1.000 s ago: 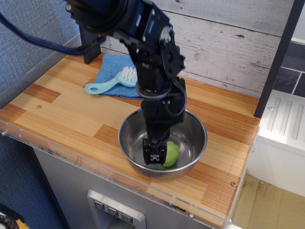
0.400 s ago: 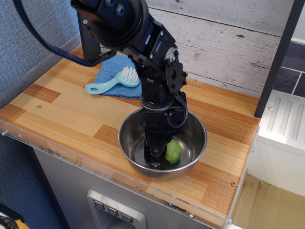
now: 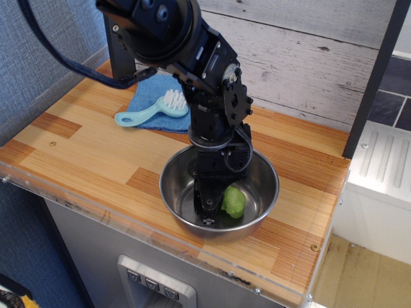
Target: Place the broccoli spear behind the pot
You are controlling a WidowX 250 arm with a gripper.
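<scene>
Broccoli spear [image 3: 234, 201] sits inside pot [image 3: 260, 172], beside gripper [image 3: 207, 218].

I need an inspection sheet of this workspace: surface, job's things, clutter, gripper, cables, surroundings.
Surface: wooden counter with a clear front edge.
Job's things: broccoli spear lies inside the pot, not yet behind it.
Clutter: teal brush resting on a blue cloth at the back.
Gripper: gripper reaches down into the pot beside the broccoli; open or shut cannot be told.
Cables: dark cable loops from the arm.
Surroundings: plank wall; blue wall on the left.
</scene>
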